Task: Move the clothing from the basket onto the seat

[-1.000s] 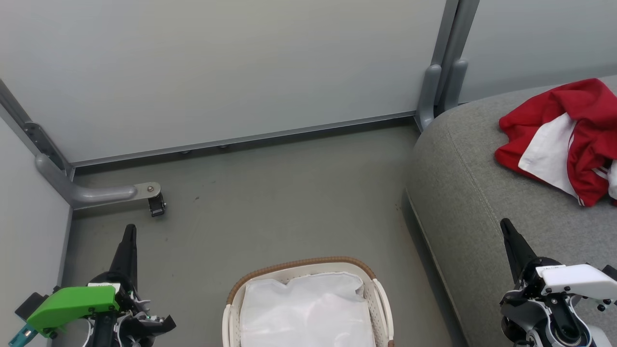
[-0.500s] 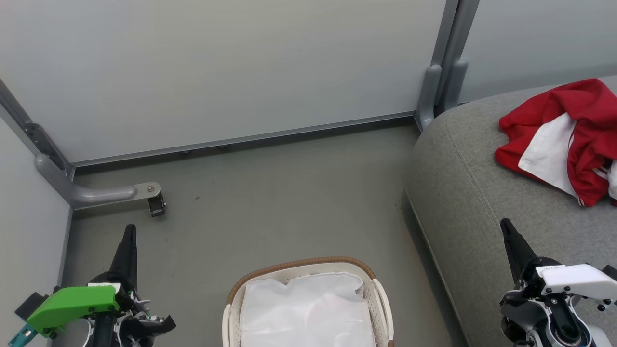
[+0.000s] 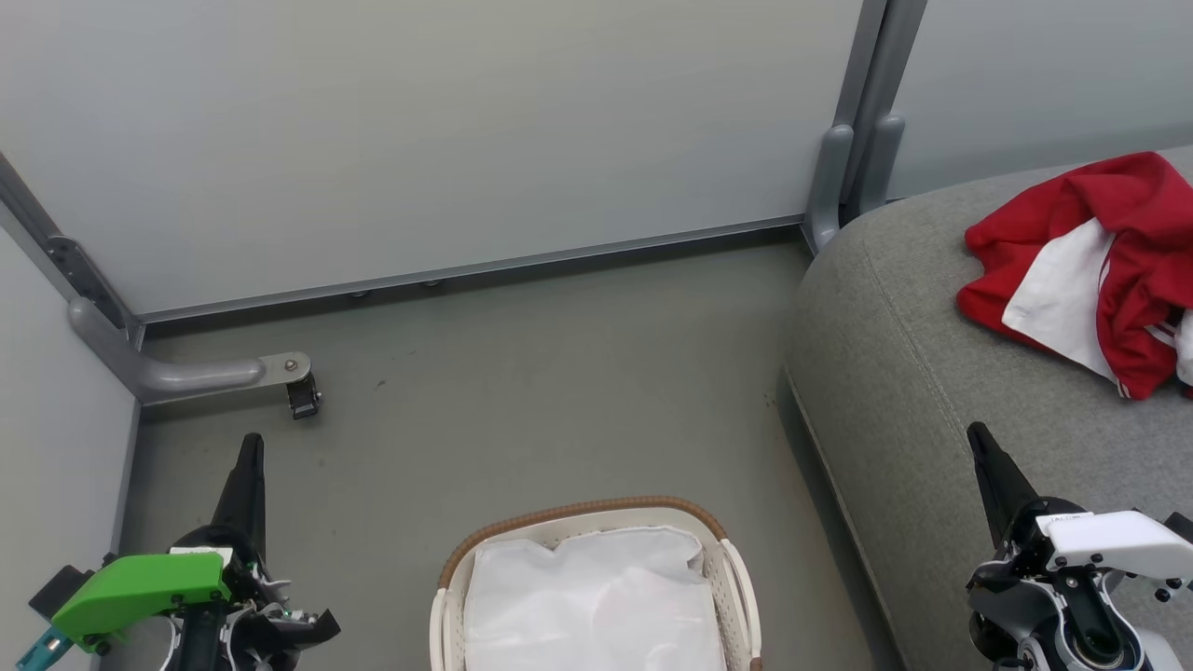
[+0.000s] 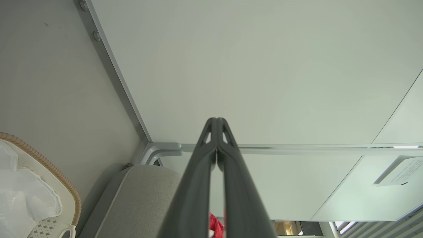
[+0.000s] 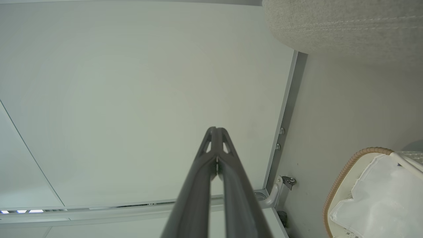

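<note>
Clothing (image 3: 1142,210) in red and white is found crumpled on the grey seat (image 3: 895,373), well apart from the basket (image 3: 578,511). The left claw (image 3: 249,457) and right claw (image 3: 983,452) are each pressed together, with nothing gripped or touched. One piece of clothing, one basket, one seat, one white liner sheet (image 3: 596,596) and two claws are counted.

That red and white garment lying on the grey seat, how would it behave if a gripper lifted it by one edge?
Probably floppy: the clothing lies crumpled in soft folds on the seat, so it would likely drape and hang. It looks thin, so likely light for its size. Being bunched, a pinch might catch several layers.
</note>
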Controlling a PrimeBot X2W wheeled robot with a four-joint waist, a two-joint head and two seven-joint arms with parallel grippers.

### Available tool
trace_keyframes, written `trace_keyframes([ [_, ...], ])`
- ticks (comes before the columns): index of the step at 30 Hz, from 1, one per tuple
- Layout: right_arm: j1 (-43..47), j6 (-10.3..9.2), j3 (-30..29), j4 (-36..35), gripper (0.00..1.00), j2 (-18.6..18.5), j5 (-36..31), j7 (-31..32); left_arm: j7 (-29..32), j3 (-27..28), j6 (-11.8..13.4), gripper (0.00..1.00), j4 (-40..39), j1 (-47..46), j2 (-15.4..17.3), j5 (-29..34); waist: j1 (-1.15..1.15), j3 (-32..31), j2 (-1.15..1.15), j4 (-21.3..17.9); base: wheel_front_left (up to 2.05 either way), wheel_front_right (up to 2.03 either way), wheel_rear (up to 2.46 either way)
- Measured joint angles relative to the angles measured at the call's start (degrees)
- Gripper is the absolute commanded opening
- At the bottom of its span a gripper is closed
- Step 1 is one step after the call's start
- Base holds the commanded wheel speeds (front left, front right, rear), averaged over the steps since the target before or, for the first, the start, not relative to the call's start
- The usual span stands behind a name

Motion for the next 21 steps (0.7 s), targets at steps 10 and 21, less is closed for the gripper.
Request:
trace_keyframes([
  [10, -0.01, 0.00, 0.00, 0.00, 0.00, 0.00, 0.00, 0.00, 0.00, 0.00, 0.00, 0.00, 0.00, 0.00, 0.00, 0.00, 0.00, 0.00, 0.00, 0.00, 0.00, 0.00, 0.00],
  [21, -0.01, 0.00, 0.00, 0.00, 0.00, 0.00, 0.00, 0.00, 0.00, 0.00, 0.00, 0.00, 0.00, 0.00, 0.00, 0.00, 0.00, 0.00, 0.00, 0.00, 0.00, 0.00, 0.00],
])
